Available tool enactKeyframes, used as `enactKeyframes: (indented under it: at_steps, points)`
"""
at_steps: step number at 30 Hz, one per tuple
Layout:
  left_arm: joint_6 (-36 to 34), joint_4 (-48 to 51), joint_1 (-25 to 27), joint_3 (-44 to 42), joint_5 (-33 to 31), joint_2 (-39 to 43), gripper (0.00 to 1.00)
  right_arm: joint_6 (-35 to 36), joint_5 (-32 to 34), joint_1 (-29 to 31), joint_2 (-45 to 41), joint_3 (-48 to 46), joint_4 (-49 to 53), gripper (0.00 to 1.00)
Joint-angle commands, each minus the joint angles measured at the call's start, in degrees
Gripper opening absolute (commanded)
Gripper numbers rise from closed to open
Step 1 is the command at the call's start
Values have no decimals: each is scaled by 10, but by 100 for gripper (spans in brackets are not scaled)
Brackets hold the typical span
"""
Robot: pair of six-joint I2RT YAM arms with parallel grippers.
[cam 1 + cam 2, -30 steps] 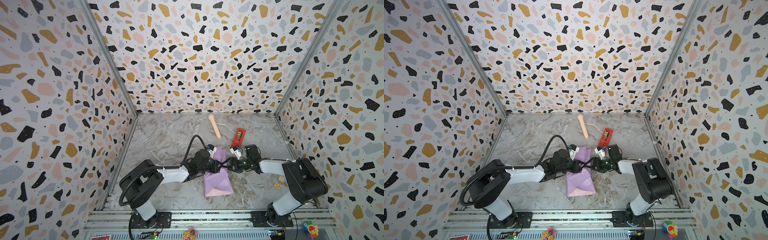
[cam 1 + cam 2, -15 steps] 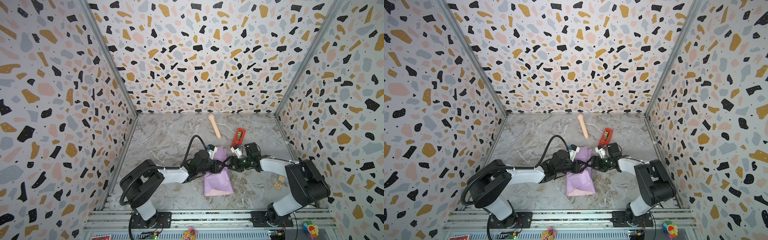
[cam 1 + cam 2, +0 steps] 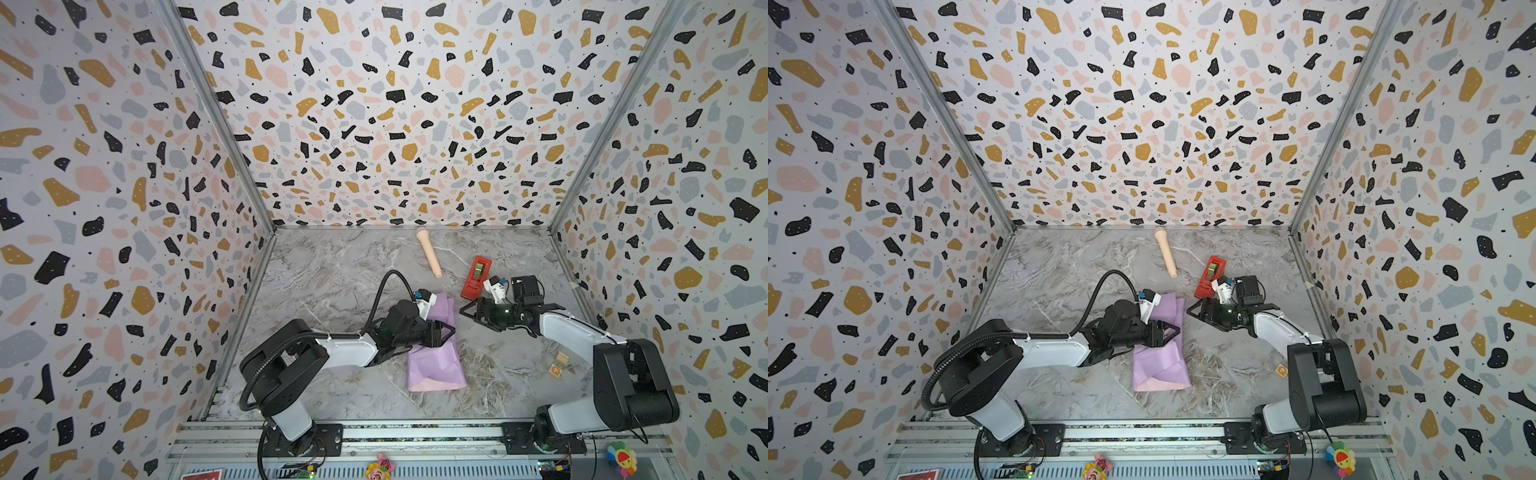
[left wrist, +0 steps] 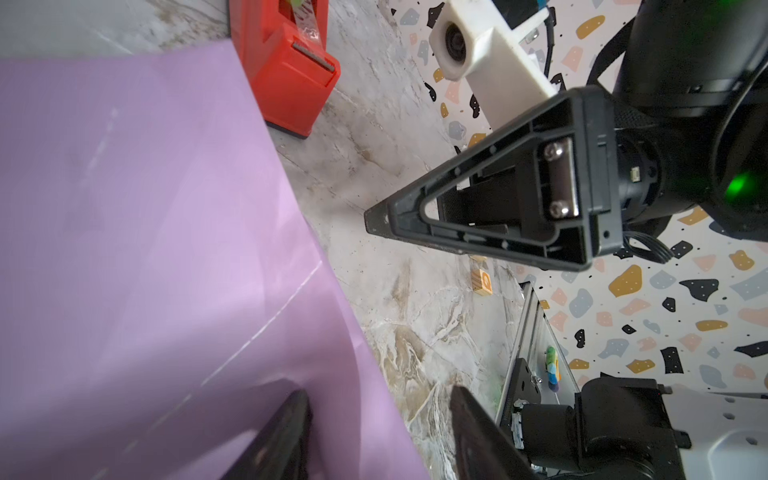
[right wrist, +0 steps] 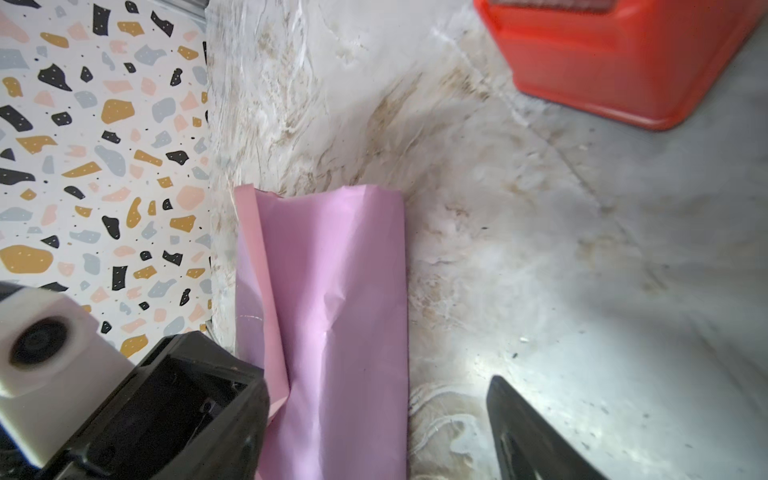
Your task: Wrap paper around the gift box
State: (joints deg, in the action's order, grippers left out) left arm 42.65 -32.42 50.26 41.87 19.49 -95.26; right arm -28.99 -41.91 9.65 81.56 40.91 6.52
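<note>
Grey marble desk [image 3: 332,282]; lilac paper [image 3: 436,370] lies folded mid-desk, presumably hiding the unseen gift box; left jaws hover apart over the fold, probably to press it; right jaws gape empty near the red tape dispenser [image 3: 476,277]

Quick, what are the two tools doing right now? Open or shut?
Left tool: open, holding nothing, over the paper's edge.
Right tool: open, holding nothing.

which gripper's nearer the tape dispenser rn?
Right. The right gripper sits just at the near end of the dispenser, fingers open. The left gripper is farther off, over the paper.
</note>
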Motion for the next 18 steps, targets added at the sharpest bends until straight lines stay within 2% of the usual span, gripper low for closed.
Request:
enactKeyframes:
  at_steps: [1,11,18]
  points:
    - [-3,51,6,-19,3,-16,65,11,15,5,-22,11,17,82]
    - [5,40,7,-21,0,-13,77,-18,-3,39,-8,13,-38,86]
    - [9,41,7,-17,-3,-12,81,-23,-9,69,29,31,-52,89]
